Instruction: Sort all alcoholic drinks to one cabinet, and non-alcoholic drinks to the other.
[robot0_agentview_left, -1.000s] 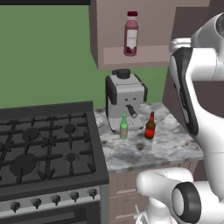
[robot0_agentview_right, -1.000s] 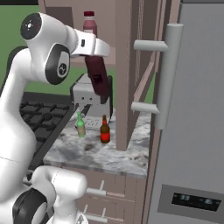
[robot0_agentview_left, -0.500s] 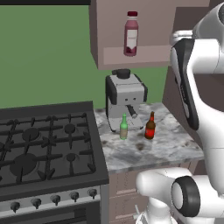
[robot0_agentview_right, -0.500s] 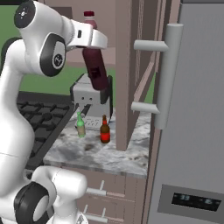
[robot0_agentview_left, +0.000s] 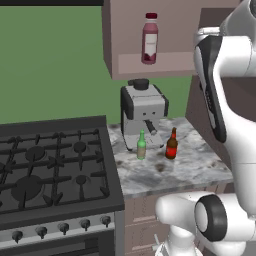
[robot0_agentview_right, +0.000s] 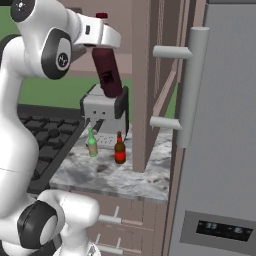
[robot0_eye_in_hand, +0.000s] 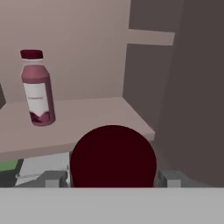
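I hold the dark maroon bottle (robot0_agentview_right: 107, 73) in my gripper (robot0_agentview_right: 102, 46), jaws spread wide around its top and closed against its sides. In the right base view the bottle hangs below my hand, tilted, high above the counter and just in front of the open upper cabinet (robot0_agentview_left: 165, 64). In the hand view, its round dark top (robot0_eye_in_hand: 113, 156) sits between my fingertips (robot0_eye_in_hand: 52, 180).

The pink bottle (robot0_agentview_left: 149, 38) with a white label and dark red cap stands upright on the cabinet's shelf, toward the left side. In the hand view it stands to the left and farther in than the bottle I carry (robot0_eye_in_hand: 37, 89).

Below, on the marbled counter (robot0_agentview_left: 190, 170), the slim green bottle (robot0_agentview_left: 141, 145) and the amber-brown bottle (robot0_agentview_left: 171, 144) stand upright near each other but apart, green on the left, brown on the right. Both are just in front of a silver coffee machine (robot0_agentview_left: 143, 112) at the far side of the counter. A black gas stove (robot0_agentview_left: 50, 170) lies to the left of the counter. In the right base view a tall grey fridge stands to the right.
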